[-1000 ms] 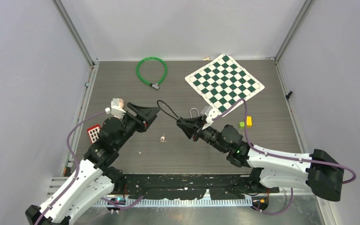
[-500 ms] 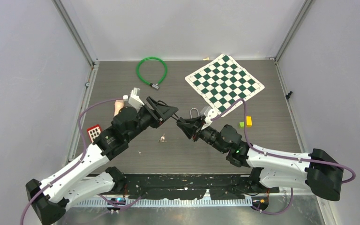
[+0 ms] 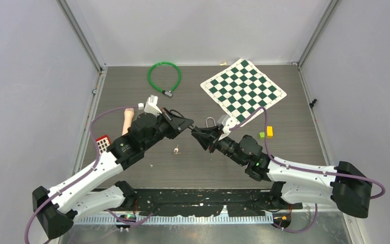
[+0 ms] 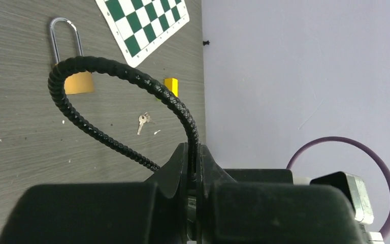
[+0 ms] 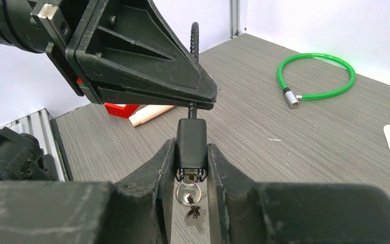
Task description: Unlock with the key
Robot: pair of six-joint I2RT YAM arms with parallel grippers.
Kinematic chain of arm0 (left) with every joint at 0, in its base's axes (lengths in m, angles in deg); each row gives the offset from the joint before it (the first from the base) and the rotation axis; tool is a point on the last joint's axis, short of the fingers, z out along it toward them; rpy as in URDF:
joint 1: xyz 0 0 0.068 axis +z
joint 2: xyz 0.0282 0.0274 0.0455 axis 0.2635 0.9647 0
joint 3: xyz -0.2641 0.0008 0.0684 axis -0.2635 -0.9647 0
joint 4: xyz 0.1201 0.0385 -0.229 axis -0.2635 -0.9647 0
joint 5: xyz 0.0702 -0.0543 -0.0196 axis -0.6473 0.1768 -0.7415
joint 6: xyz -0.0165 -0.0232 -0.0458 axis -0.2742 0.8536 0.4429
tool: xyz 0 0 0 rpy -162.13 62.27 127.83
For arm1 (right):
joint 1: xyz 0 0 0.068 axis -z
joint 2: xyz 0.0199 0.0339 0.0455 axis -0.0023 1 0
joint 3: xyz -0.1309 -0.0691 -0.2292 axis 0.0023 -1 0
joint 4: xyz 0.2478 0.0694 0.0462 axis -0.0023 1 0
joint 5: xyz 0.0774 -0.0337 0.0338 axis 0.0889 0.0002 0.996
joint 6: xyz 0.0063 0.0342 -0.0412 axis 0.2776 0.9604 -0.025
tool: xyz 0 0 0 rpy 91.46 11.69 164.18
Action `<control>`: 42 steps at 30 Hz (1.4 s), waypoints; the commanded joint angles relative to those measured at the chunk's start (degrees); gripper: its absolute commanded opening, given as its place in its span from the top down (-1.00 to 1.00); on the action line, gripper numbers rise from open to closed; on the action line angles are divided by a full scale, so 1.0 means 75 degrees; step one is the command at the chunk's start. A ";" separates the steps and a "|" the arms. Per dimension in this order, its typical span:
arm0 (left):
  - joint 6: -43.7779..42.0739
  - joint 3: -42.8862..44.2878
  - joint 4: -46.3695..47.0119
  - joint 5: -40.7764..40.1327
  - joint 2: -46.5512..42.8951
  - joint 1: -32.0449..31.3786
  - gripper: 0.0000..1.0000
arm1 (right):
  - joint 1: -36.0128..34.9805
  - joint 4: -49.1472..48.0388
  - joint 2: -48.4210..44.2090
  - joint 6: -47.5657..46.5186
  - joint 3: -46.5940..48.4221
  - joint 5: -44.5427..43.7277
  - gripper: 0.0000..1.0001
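A black cable lock hangs between my two grippers. Its block-shaped body (image 5: 191, 142) is clamped in my right gripper (image 5: 191, 150), which is shut on it. A silver key (image 5: 187, 193) sticks out of the body's near end, with a ring hanging from it. My left gripper (image 4: 193, 152) is shut on the ribbed black cable (image 4: 127, 76) just beyond the body, tip to tip with the right gripper (image 3: 197, 134). The cable loops out above the table (image 3: 174, 113).
A brass padlock (image 3: 210, 122) lies behind the grippers and a loose key pair (image 3: 175, 150) in front. A green cable lock (image 3: 164, 76) and a chessboard mat (image 3: 244, 90) lie at the back. Left are a red block (image 3: 101, 144) and a wooden peg (image 3: 127, 120); right, yellow (image 3: 269, 131) and green (image 3: 262, 135) blocks.
My left arm swung right to meet the right gripper, and its jaws closed on the black cable. The right gripper stayed still, holding the lock body.
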 commanded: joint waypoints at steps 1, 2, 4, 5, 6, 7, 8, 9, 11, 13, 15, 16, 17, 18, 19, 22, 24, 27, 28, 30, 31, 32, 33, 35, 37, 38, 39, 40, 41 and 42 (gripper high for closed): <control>0.0262 0.0466 0.0012 -0.0313 -0.0113 0.0204 1.00 | -0.0041 -0.0645 -0.0086 0.0048 0.0030 0.0191 0.90; 0.0374 0.0454 -0.0137 -0.0392 -0.0177 0.0344 1.00 | -0.0041 -0.0690 -0.0115 0.0042 -0.0094 0.0193 0.90; 0.0665 0.0325 -0.0245 -0.0404 -0.0344 0.0662 1.00 | -0.0041 -0.0788 -0.0188 0.0032 -0.0256 0.0221 0.90; 0.0808 0.0246 -0.0231 -0.0388 -0.0442 0.0835 1.00 | -0.0041 -0.0844 -0.0236 0.0012 -0.0311 0.0240 0.90; 0.0959 0.0179 -0.0232 -0.0395 -0.0520 0.0988 1.00 | -0.0041 -0.0872 -0.0290 -0.0016 -0.0393 0.0293 0.90; 0.1104 0.0119 -0.0255 -0.0393 -0.0609 0.1120 1.00 | -0.0047 -0.0912 -0.0304 -0.0036 -0.0427 0.0356 0.89; 0.1236 0.0063 -0.0267 -0.0377 -0.0694 0.1278 1.00 | -0.0052 -0.0923 -0.0330 -0.0090 -0.0481 0.0413 0.90; 0.1386 -0.0004 -0.0256 -0.0366 -0.0757 0.1401 1.00 | -0.0065 -0.0908 -0.0342 -0.0108 -0.0521 0.0483 0.89; 0.1392 -0.0017 -0.0221 -0.0340 -0.0850 0.1604 1.00 | -0.0084 -0.0906 -0.0369 -0.0114 -0.0583 0.0546 0.89; 0.1263 0.0097 -0.0350 -0.0342 -0.0887 0.1727 1.00 | -0.0088 -0.0899 -0.0422 -0.0055 -0.0632 0.0551 0.89; 0.1054 0.0174 -0.0445 -0.0339 -0.0917 0.1792 1.00 | -0.0084 -0.0868 -0.0516 -0.0026 -0.0640 0.0469 0.89; 0.0955 0.0190 -0.0496 -0.0330 -0.0931 0.1819 0.90 | -0.0086 -0.0788 -0.0579 -0.0022 -0.0626 0.0423 0.90; 0.0845 0.0194 -0.0548 -0.0297 -0.0961 0.1845 0.68 | -0.0082 -0.0732 -0.0613 -0.0022 -0.0586 0.0283 0.89; 0.0734 0.0193 -0.0581 -0.0223 -0.1014 0.1882 0.36 | -0.0073 -0.0561 -0.0636 -0.0051 -0.0552 0.0201 0.89; 0.0570 0.0182 -0.0622 -0.0073 -0.1055 0.1909 0.05 | -0.0041 -0.0472 -0.0647 -0.0077 -0.0495 0.0049 0.90; -0.0052 0.0180 -0.0812 0.0337 -0.1211 0.1936 -0.64 | 0.0151 -0.0083 -0.0743 -0.0016 -0.0417 -0.0237 0.90; -0.0473 0.0231 -0.1235 0.0511 -0.1349 0.1955 -0.82 | 0.0440 0.0126 -0.0871 0.0111 -0.0384 -0.0218 0.90; -0.1425 0.0444 -0.2042 0.0500 -0.1676 0.2012 -0.88 | 0.1039 0.0405 -0.1034 0.0294 -0.0244 -0.0072 0.90; -0.1765 0.0587 -0.2445 0.0402 -0.1769 0.2058 -0.88 | 0.1269 0.0585 -0.1040 0.0312 -0.0194 -0.0046 0.90; -0.2512 0.1013 -0.3395 0.0088 -0.1886 0.2205 -0.93 | 0.1613 0.0976 -0.1033 0.0341 -0.0011 -0.0115 0.90; -0.2916 0.1260 -0.3937 -0.0123 -0.1912 0.2320 -0.96 | 0.1765 0.1087 -0.1054 0.0397 0.0083 -0.0139 0.90; -0.3281 0.1504 -0.4447 -0.0352 -0.1924 0.2446 -0.99 | 0.2092 0.1326 -0.1073 0.0452 0.0128 -0.0153 0.90; -0.3583 0.1703 -0.4871 -0.0598 -0.1946 0.2603 -0.99 | 0.2244 0.1439 -0.1102 0.0551 0.0232 -0.0134 0.90; -0.4171 0.1948 -0.5444 -0.1031 -0.2048 0.2970 -0.99 | 0.2594 0.1952 -0.1091 0.0594 0.0445 -0.0087 0.90; -0.4748 0.2005 -0.5787 -0.1389 -0.2121 0.3393 -0.99 | 0.2774 0.2317 -0.0985 0.0553 0.0724 -0.0097 0.90; -0.4996 0.2017 -0.5928 -0.1634 -0.2101 0.3692 -0.99 | 0.2830 0.2449 -0.0933 0.0530 0.0897 -0.0190 0.90; -0.5255 0.2011 -0.6093 -0.1840 -0.2051 0.3924 -0.99 | 0.2853 0.2669 -0.0833 0.0474 0.0968 -0.0258 0.90; -0.5480 0.2009 -0.6237 -0.2009 -0.2006 0.4149 -0.99 | 0.2947 0.2754 -0.0758 0.0449 0.1084 -0.0382 0.90; -0.5672 0.1975 -0.6337 -0.2149 -0.1968 0.4388 -0.99 | 0.3005 0.2918 -0.0738 0.0413 0.1132 -0.0478 0.90; -0.5832 0.1917 -0.6380 -0.2253 -0.1968 0.4603 -0.99 | 0.3140 0.2996 -0.0734 0.0380 0.1227 -0.0519 0.90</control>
